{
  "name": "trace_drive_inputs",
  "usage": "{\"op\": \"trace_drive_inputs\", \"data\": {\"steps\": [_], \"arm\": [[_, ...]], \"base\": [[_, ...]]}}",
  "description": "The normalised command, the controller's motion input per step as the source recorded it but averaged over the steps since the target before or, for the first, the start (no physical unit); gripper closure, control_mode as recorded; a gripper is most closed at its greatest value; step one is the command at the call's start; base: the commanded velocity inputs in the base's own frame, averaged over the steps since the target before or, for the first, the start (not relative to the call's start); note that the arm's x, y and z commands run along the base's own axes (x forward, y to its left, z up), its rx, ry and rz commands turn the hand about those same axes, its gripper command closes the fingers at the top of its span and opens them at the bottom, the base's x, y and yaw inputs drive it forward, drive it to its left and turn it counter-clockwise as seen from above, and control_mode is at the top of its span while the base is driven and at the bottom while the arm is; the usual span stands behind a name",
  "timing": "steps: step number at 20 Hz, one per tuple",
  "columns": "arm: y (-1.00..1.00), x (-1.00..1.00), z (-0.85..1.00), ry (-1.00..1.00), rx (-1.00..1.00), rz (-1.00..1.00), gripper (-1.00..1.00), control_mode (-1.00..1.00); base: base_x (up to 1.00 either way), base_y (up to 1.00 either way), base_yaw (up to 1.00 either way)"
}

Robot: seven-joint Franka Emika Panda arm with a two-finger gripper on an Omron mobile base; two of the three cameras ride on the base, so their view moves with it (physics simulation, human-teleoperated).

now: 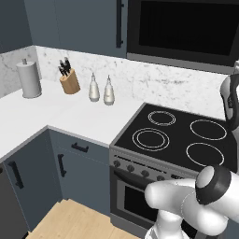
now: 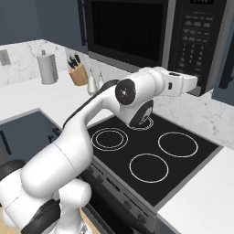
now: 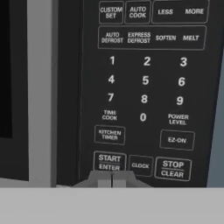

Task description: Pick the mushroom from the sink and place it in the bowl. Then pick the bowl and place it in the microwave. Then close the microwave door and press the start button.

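3 views. Hand [image 3: 112, 178] pinched narrow, holding nothing, at START/ENTER key [image 3: 109, 162] on microwave [image 2: 180, 41] keypad, legible from hand view. Base views add microwave door [image 2: 125, 29] shut, stovetop [image 2: 151, 155] below, knife block [image 1: 70, 83] on surface [image 1: 70, 116].

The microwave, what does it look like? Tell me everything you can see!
The microwave is big, black and shiny, fixed up on the wall above the stove. Its wide door with a dark window is closed. On its right side is a panel of white-lettered buttons, with numbers, START ENTER and STOP CLEAR. The hand, shut, points right below the start button.
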Motion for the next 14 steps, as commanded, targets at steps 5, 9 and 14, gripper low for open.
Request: {"op": "trace_drive_inputs", "data": {"steps": [5,9,14], "arm": [[0.0,0.2,0.0,0.0,0.0,-0.01,1.0,-1.0],[0.0,0.19,0.0,0.0,0.0,0.0,1.0,-1.0],[0.0,0.22,-0.07,0.01,0.0,0.0,1.0,-1.0]], "base": [[0.0,0.0,0.0],[0.0,0.0,0.0],[0.0,0.0,0.0]]}}
